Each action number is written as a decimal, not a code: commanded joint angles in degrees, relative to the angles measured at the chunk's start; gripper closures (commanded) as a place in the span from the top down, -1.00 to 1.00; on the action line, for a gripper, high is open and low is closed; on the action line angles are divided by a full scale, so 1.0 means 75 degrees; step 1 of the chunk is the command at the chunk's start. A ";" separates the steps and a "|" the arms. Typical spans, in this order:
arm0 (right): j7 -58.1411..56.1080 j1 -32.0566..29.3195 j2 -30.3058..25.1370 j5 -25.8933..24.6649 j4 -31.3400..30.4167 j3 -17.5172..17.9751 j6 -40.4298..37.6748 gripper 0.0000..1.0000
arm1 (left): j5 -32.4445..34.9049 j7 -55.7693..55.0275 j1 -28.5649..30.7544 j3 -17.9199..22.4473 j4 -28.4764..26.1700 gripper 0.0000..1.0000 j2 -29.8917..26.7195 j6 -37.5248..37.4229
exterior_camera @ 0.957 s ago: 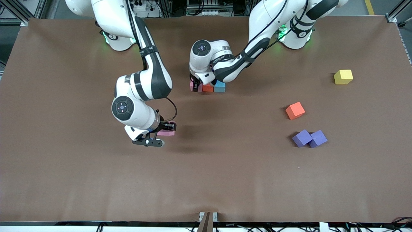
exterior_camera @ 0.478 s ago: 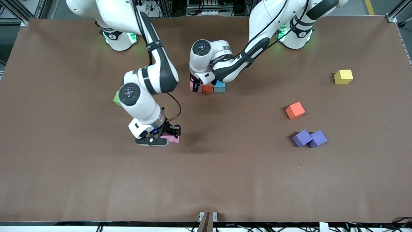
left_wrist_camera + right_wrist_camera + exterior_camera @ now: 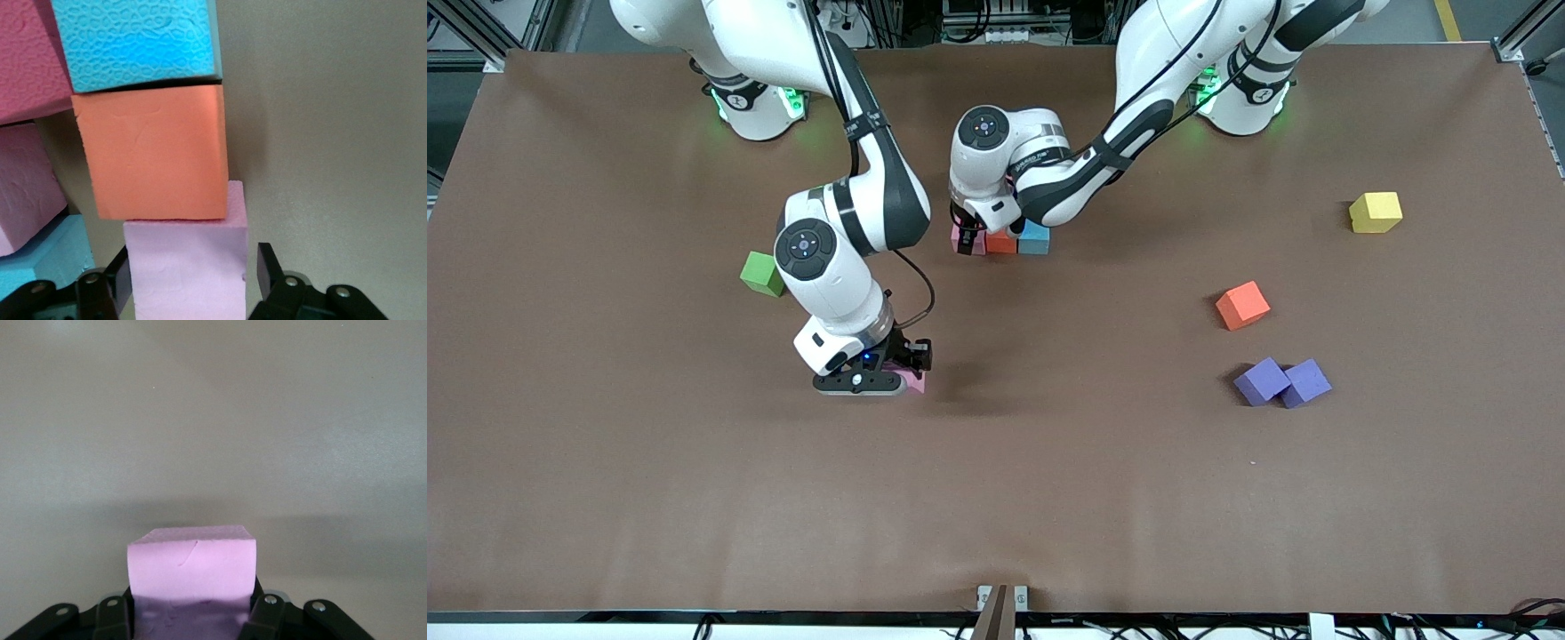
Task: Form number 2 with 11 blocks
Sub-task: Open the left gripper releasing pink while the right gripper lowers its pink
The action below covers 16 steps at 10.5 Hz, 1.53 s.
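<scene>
My left gripper [image 3: 965, 233] is low over a cluster of blocks near the robots' bases. Its fingers flank a pale pink block [image 3: 183, 280] that sits on the table touching an orange block [image 3: 157, 157]; a gap shows beside one finger, so the left gripper [image 3: 193, 260] is open. A light blue block [image 3: 137, 43] follows the orange one, and more pink and blue blocks lie beside them. My right gripper [image 3: 903, 373] is shut on another pink block [image 3: 192, 567], held over the table's middle. Loose blocks: green [image 3: 762, 273], orange [image 3: 1242, 305], yellow [image 3: 1376, 212].
Two purple cubes [image 3: 1282, 382] touch each other toward the left arm's end of the table, nearer the front camera than the loose orange block. The left arm's hand hides part of the cluster in the front view. The brown table [image 3: 1049, 498] is bare nearer the camera.
The right arm has swung its wrist and carried the pink block a little toward the left arm's end. The green block has come out from under that arm. The left arm has stayed in place.
</scene>
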 commanded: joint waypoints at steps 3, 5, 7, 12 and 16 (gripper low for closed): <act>0.0108 0.0031 -0.0348 -0.0227 -0.0323 0.0069 0.0038 -0.75 | 0.0207 -0.0437 0.0034 -0.0020 -0.0142 0.61 -0.0177 -0.0007; 0.0108 0.0020 -0.0360 -0.0239 -0.0323 0.0069 0.0027 -0.75 | 0.0207 -0.0414 0.0045 -0.0032 -0.0142 0.69 -0.0189 -0.0066; 0.0096 0.0020 -0.0360 -0.0239 -0.0323 0.0057 0.0003 -0.74 | 0.0207 -0.0414 0.0045 -0.0067 -0.0142 0.72 -0.0305 -0.0171; 0.0096 0.0043 -0.0476 -0.0239 -0.0591 0.0069 0.0038 -0.74 | 0.0196 -0.0367 0.0173 -0.0078 -0.0339 0.73 -0.0772 -0.0183; 0.0084 0.0031 -0.0501 -0.0239 -0.0663 0.0069 0.0050 -0.73 | 0.0196 -0.0133 0.1240 -0.1027 -0.0692 0.73 -0.1115 -0.0497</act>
